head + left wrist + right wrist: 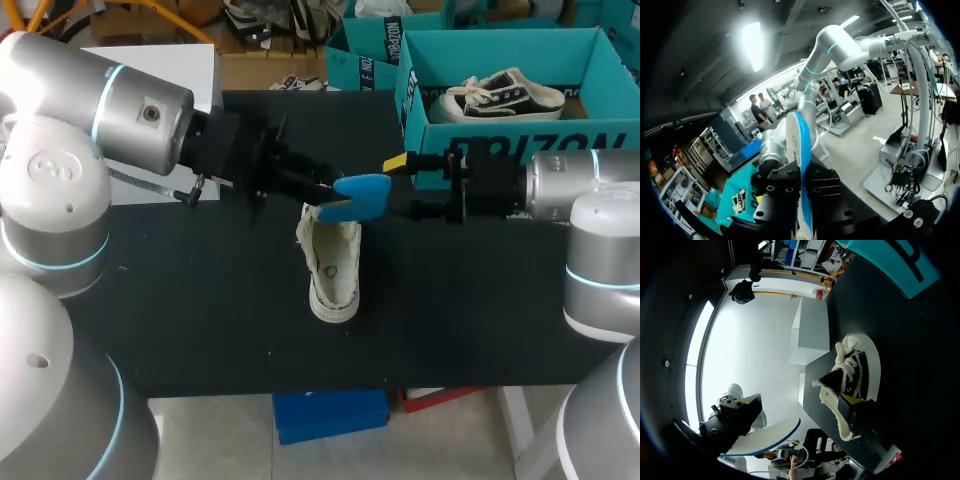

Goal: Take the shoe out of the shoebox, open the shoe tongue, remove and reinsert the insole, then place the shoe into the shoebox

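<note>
A black-and-white sneaker (pixel 333 268) stands on the black table (pixel 200 300), its opening facing up. Just above its rear end my left gripper (pixel 335 192) is shut on a blue insole (pixel 362 195) and holds it clear of the shoe. In the left wrist view the insole (pixel 799 145) stands on edge, clamped between the black fingers. My right gripper (pixel 410 187) hangs open just right of the insole, with nothing between its fingers. Its wrist view looks along one yellow fingertip (pixel 852 399) at the sneaker (pixel 857 367) and, to its left, the held insole (pixel 772 436).
The teal shoebox (pixel 500 130) stands open at the table's back right with a second black-and-white sneaker (pixel 505 95) inside. A white box (pixel 180 65) stands at the back left. Bare tabletop lies left of and in front of the shoe.
</note>
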Available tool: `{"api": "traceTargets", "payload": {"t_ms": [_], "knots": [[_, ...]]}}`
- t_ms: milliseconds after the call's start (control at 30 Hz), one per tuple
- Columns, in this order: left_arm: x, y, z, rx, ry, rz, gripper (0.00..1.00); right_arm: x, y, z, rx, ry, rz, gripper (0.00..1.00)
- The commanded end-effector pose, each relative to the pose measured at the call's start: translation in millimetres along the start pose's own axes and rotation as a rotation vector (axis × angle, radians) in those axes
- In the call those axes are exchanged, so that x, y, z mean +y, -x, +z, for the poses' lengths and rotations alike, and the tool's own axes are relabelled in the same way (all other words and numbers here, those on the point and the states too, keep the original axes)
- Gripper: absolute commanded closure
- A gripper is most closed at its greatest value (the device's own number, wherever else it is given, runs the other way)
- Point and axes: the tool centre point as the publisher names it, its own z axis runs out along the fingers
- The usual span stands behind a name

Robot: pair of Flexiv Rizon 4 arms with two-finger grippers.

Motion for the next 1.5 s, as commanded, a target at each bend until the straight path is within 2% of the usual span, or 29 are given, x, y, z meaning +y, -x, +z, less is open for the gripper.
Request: {"api": "traceTargets", "payload": {"t_ms": [33, 67, 667, 733, 833, 867, 933, 967, 1100, 1133, 1267, 1333, 1500], "knots": [[14, -10.2, 0, -0.060, 0.106, 0.295, 1.00, -0.6, 0.6, 2, -0.001, 0.004, 0.000, 0.00], [18, -9.5, -1, -0.067, 0.074, 0.253, 1.00, -0.6, 0.6, 2, -0.001, 0.004, 0.000, 0.00], [18, -9.5, -1, -0.067, 0.074, 0.253, 1.00, -0.6, 0.6, 2, -0.001, 0.004, 0.000, 0.00], [3, -18.9, 6, -0.102, 0.108, 0.349, 1.00, -0.6, 0.6, 2, -0.001, 0.004, 0.000, 0.00], [-3, -37.0, 12, -0.142, 0.149, 0.423, 1.00, -0.6, 0.6, 2, -0.001, 0.004, 0.000, 0.00], [-1, -42.9, 14, -0.135, 0.141, 0.433, 1.00, -0.6, 0.6, 2, -0.001, 0.004, 0.000, 0.00], [6, -54.6, 17, -0.159, 0.174, 0.461, 1.00, -0.6, 0.6, 2, -0.001, 0.004, 0.000, 0.00], [9, -60.0, 19, -0.162, 0.156, 0.460, 1.00, -0.6, 0.6, 2, -0.001, 0.004, 0.000, 0.00], [21, -74.3, 19, -0.206, 0.210, 0.552, 1.00, -0.6, 0.6, 2, -0.001, 0.004, 0.000, 0.00], [23, -76.2, 18, -0.237, 0.187, 0.580, 1.00, -0.6, 0.6, 2, -0.001, 0.004, 0.000, 0.00], [31, -80.5, 15, -0.261, 0.192, 0.671, 1.00, -0.6, 0.6, 2, -0.001, 0.004, 0.000, 0.00], [37, -81.7, 14, -0.280, 0.165, 0.707, 1.00, -0.6, 0.6, 2, -0.001, 0.004, 0.000, 0.00], [52, -83.7, 9, -0.321, 0.171, 0.782, 1.00, -0.6, 0.6, 2, -0.001, 0.004, 0.000, 0.00]]}}
